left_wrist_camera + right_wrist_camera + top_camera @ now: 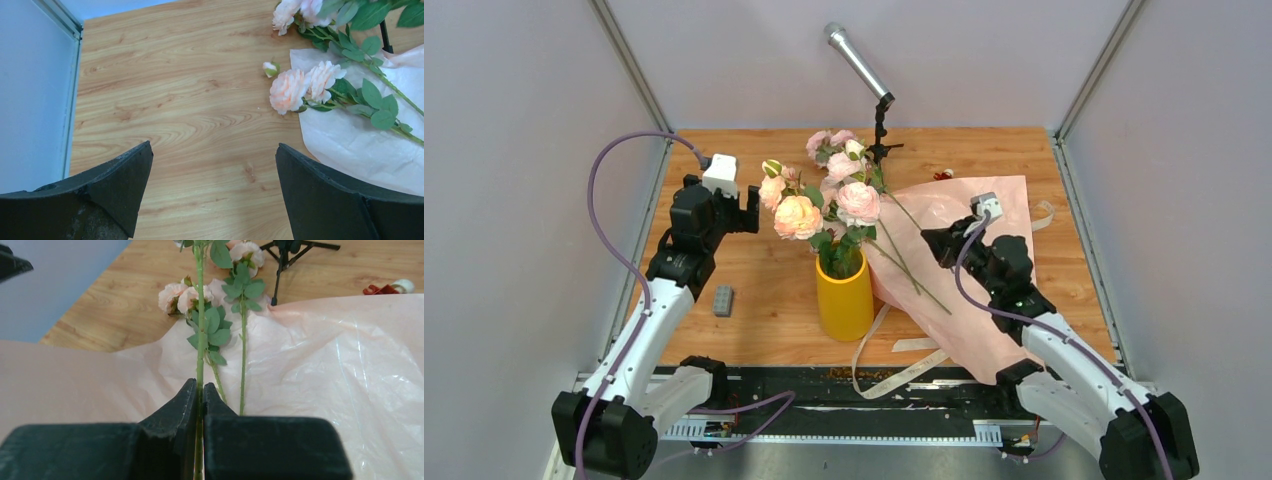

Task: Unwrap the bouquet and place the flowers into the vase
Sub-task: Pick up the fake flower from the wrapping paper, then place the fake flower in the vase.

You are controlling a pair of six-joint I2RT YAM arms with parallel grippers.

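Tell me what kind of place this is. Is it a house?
Probably a robot testing booth, not a house. Plain grey walls box in one wooden table, a robot's left arm and right arm are bolted at its near edge, and a microphone stands at the back.

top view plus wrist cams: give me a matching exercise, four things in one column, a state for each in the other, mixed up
Things
1. vase
2. left gripper
3. right gripper
4. wrapping paper

States
a. shut on a flower stem
b. spread out on the table
c. open, nothing between the fingers
d. yellow, upright, roses in it

Pairs: 1-d, 2-c, 3-a, 4-b
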